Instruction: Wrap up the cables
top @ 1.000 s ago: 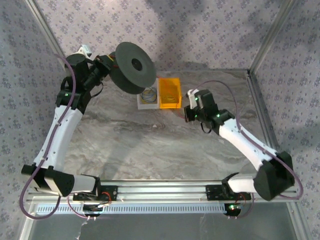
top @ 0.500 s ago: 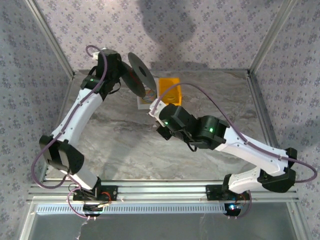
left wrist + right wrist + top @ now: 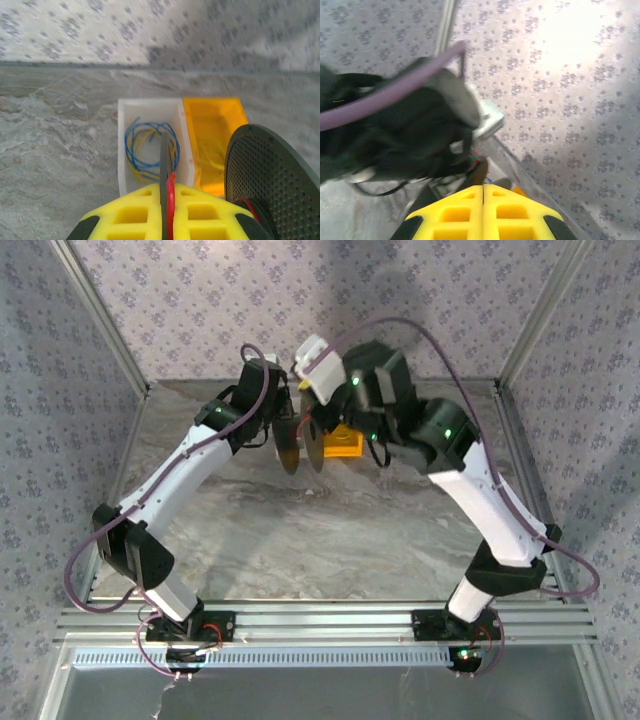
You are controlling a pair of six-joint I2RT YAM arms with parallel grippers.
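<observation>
Left gripper (image 3: pixel 165 187) pinched shut on one flange of the black spool (image 3: pixel 272 180), whose axle runs 9-to-3; cable (image 3: pixel 245 202) on the hub at 3 o'clock from my fingertips; right gripper (image 3: pixel 483 192) pressed together on the thin red cable, near the other flange.

The near half of the marble table (image 3: pixel 300 550) lies bare, so I can sweep there freely. Far centre is crowded. The black spool (image 3: pixel 272 185) clamped in my left gripper (image 3: pixel 165 189) sits close by the white tray (image 3: pixel 123 150) and orange tray (image 3: pixel 237 110). My right arm (image 3: pixel 480 500) presses in beside it, with the wall (image 3: pixel 180 300) just behind.
</observation>
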